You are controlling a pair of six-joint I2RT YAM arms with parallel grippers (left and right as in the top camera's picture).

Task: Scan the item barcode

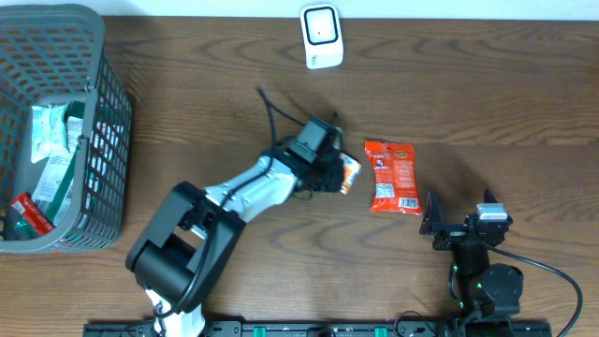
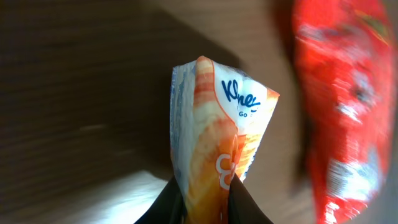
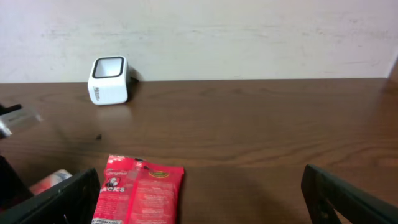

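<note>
Black fingers of the right gripper (image 1: pixel 459 217) are standing wide apart at the near edge of the wooden table (image 1: pixel 487 94), holding nothing and pointing toward the far wall. Just beyond them a red snack packet (image 1: pixel 393 176) is lying flat on the wood, label up. Immediately to its left, the left gripper (image 2: pixel 208 199) is pinching an orange-and-white tissue pack (image 2: pixel 217 124) by one end, its jaws drawn in tight on the wrapper. The pack is sticking out past the fingertips toward the red packet, close beside it with a narrow gap showing from overhead; whether it is touching the table I cannot tell. Farther back, a white scanner (image 1: pixel 321 36) is sitting upright near the far edge, well apart from the pack. At the far left a grey basket (image 1: pixel 103 140) is holding several more packets.
</note>
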